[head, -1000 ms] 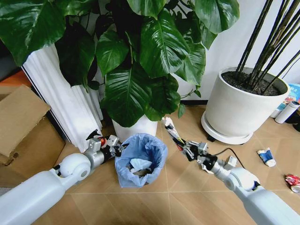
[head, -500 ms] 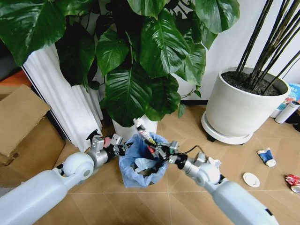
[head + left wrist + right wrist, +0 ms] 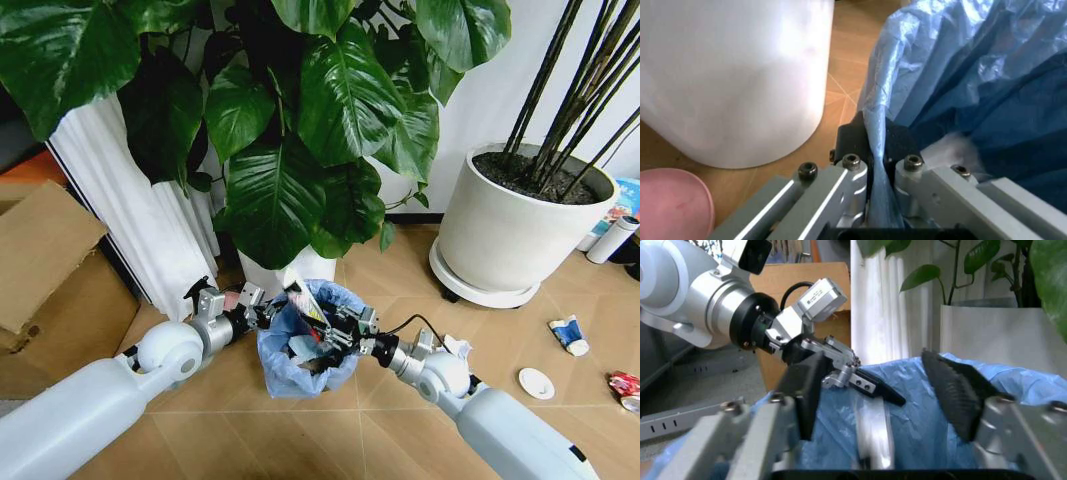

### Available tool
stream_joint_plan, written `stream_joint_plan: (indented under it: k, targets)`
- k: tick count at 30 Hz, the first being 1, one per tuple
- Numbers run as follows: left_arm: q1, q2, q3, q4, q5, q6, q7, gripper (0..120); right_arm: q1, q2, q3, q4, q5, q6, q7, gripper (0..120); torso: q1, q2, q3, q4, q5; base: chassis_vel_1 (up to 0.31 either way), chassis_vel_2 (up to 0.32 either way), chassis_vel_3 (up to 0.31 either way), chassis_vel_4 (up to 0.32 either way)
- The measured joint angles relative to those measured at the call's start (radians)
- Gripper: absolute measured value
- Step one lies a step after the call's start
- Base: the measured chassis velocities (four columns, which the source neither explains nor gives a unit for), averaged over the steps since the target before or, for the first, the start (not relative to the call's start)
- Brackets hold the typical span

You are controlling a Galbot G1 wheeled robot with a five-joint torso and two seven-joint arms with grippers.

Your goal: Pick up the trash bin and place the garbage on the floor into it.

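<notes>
1. Trash bin (image 3: pixel 300 345) stands on the floor (image 3: pixel 390 420) in front of the white plant pot (image 3: pixel 290 270), its baggy light-blue liner (image 3: pixel 960 70) spread over the rim; white paper wads lie inside.
2. Left hand (image 3: pixel 262 310) sits at the bin's rim on the side away from the right hand. In the left wrist view its fingers (image 3: pixel 853 172) are pressed together on a pinch of the liner and the rim, with blue plastic running up between them.
3. Right hand (image 3: pixel 330 335) is over the bin's mouth, reaching in from the far side of the rim from the left hand. In the right wrist view its two black ribbed pads (image 3: pixel 953 390) stand well apart, with a whitish scrap showing between them.
4. Dark printed wrapper (image 3: pixel 308 305) stands tilted just beyond the right hand's fingertips, over the bin opening; whether it touches the hand I cannot tell.
5. Garbage on the floor, all well off to the outer side of the right hand: white disc (image 3: pixel 537 383), blue-white packet (image 3: pixel 568 333), red-white can (image 3: pixel 626 386) at the edge of the head view.
6. Large white pot (image 3: pixel 510 240) with dark stems stands beyond the right arm, apart from the bin.
7. Cardboard box (image 3: pixel 45 280) sits outside the left arm.
</notes>
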Motion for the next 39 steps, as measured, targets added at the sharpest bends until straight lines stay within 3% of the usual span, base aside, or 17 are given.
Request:
stream_joint_plan:
  k: [8,11,13,16,17,19,25,29,32,39]
  targets:
    - [-0.005,0.001,-0.003,0.001,-0.007,0.003,-0.008,0,-0.006,-0.012,0.012,0.015,0.007,0.000,-0.002,81,0.000,0.000,0.000,0.0001,0.0000,0.000,0.000,0.000,0.000]
    - [-0.004,0.003,-0.006,0.000,-0.012,0.005,-0.010,0,-0.023,-0.024,0.050,0.045,0.013,0.000,0.001,96,0.000,0.000,0.000,0.0002,0.0002,0.000,0.000,0.000,0.000]
    - [-0.002,0.004,-0.007,-0.002,-0.012,0.005,-0.010,0,-0.031,-0.029,0.070,0.052,0.014,-0.001,0.005,97,0.000,0.000,0.000,0.0002,0.0002,0.000,0.000,0.000,0.000]
    - [0.004,0.005,-0.013,-0.014,-0.008,0.005,-0.008,0,-0.120,-0.082,0.233,0.079,0.004,-0.018,0.061,100,0.000,0.000,0.000,0.0004,-0.0001,0.000,0.000,0.000,0.000]
    - [0.004,0.005,-0.013,-0.014,-0.008,0.005,-0.008,0,-0.120,-0.082,0.233,0.079,0.004,-0.018,0.061,100,0.000,0.000,0.000,0.0004,-0.0001,0.000,0.000,0.000,0.000]
    - [0.001,0.000,-0.014,-0.013,0.000,0.004,0.002,0,-0.258,-0.116,0.391,0.088,-0.024,-0.052,0.142,100,0.000,0.000,0.000,-0.0004,-0.0002,0.000,0.000,0.000,0.000]
    - [-0.017,-0.010,-0.002,-0.008,0.006,0.001,0.016,0,-0.447,-0.101,0.585,0.017,-0.173,-0.112,0.249,100,0.000,0.000,0.000,-0.0006,-0.0002,0.000,0.000,0.000,0.000]
    - [-0.031,-0.013,0.006,-0.005,0.006,-0.001,0.019,0,-0.471,-0.074,0.625,-0.059,-0.271,-0.136,0.301,100,0.000,0.000,0.000,-0.0003,0.0006,0.000,0.000,0.000,0.000]
    - [-0.042,-0.016,0.008,-0.005,0.004,-0.002,0.021,0,-0.434,-0.018,0.644,-0.213,-0.439,-0.150,0.362,100,0.000,0.000,0.000,0.0002,0.0004,0.000,0.000,0.000,0.000]
    - [-0.045,-0.012,0.008,-0.007,0.003,-0.003,0.020,0,-0.352,0.033,0.624,-0.369,-0.504,-0.146,0.380,100,0.000,0.000,0.000,0.0002,0.0002,0.000,0.000,0.000,0.000]
